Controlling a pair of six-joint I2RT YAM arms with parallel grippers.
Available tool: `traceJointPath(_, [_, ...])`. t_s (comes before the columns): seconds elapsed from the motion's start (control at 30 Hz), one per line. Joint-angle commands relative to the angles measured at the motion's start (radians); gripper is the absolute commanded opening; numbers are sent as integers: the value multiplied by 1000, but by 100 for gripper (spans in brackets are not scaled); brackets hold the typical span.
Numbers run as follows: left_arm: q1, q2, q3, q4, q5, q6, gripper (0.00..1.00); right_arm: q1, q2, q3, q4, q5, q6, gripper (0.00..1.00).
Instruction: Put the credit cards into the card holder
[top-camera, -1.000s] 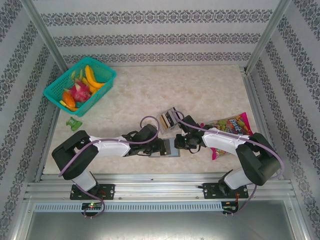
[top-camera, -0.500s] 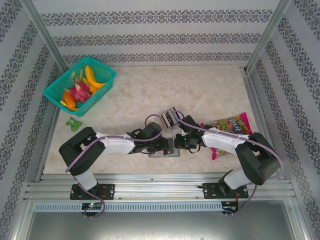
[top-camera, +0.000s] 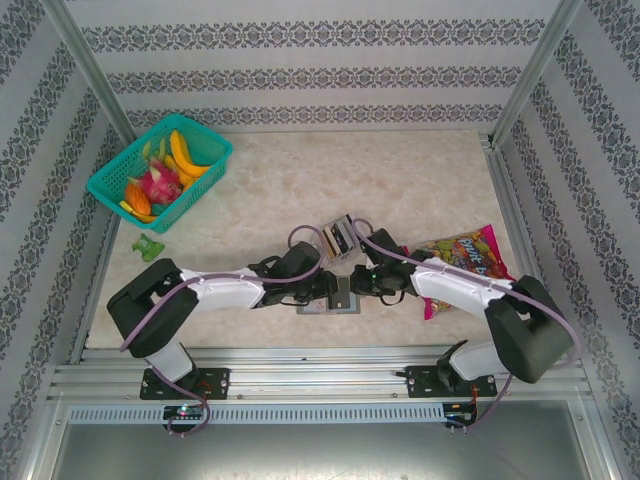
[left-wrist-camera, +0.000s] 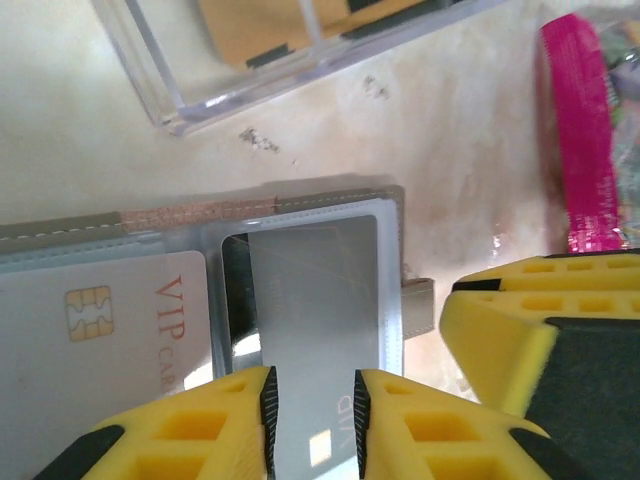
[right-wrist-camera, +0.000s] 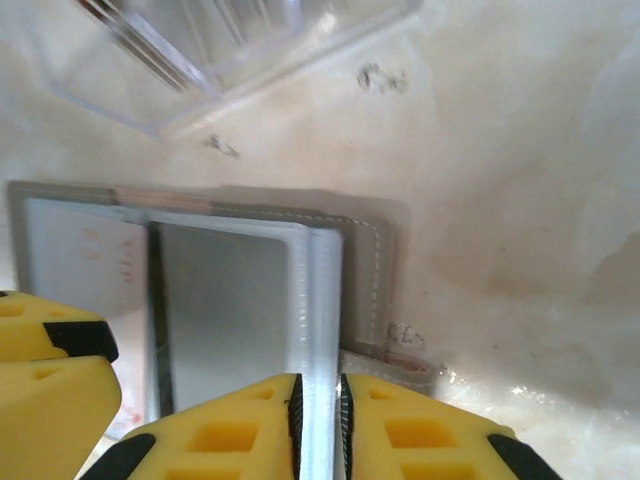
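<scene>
Two grippers meet tip to tip low over the near middle of the table (top-camera: 400, 180), so I start there. My left gripper (left-wrist-camera: 312, 425) has its jaws a narrow way apart. Its yellow fingertips (left-wrist-camera: 230, 420) sit over the near end of a silver card (left-wrist-camera: 315, 290), which is wider than the gap. I can't tell if they press on it, and nothing sits clamped between them.

That silver card lies straight ahead of the left tips, and its far part looks to be inside a clear pocket of the open card holder (left-wrist-camera: 200, 215). Just left of those tips, a white VIP card (left-wrist-camera: 110, 320) with a gold chip sits in the neighbouring pocket.

My right gripper (right-wrist-camera: 318, 425) is nearly closed and has the card holder by the edge of its clear pocket (right-wrist-camera: 318, 300), pinched between the pads. The holder's grey stitched cover lies flat just right of and beyond those tips.

Each gripper's yellow finger shows at the side of the other's wrist view, just beside it.

Beyond both sets of tips, apart from the holder, stands a clear tray (left-wrist-camera: 170, 80) with a tan card (left-wrist-camera: 260, 25) in it. Right of the left gripper lies a pink-edged candy bag (left-wrist-camera: 580, 130). Well off to the left of the arms, a teal basket (top-camera: 110, 190) of fruit sits at the far corner.
</scene>
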Motion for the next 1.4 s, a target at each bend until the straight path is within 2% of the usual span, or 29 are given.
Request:
traceJointPath(0.0, [-18, -66, -22, -48, -62, 29, 30, -14, -48, -16, -3, -19, 9, 22])
traceJointPath(0.17, [3, -123, -26, -178, -144, 29, 33, -11, -21, -37, 88, -116, 60, 25])
traceJointPath(0.4, [61, -148, -42, -286, -157, 33, 38, -7, 67, -40, 120, -131, 74, 26])
traceJointPath(0.7, [88, -88, -65, -270, -101, 34, 38, 14, 124, -35, 161, -150, 83, 26])
traceJointPath(1.03, [88, -21, -47, -227, -42, 41, 28, 16, 111, -25, 208, -212, 101, 25])
traceJointPath(1.2, [88, -32, -52, -246, -54, 40, 27, 5, 3, -42, 108, -56, 89, 27])
traceJointPath(1.37, [88, -43, -66, -238, -63, 34, 25, -1, 32, -35, 77, -83, 62, 28])
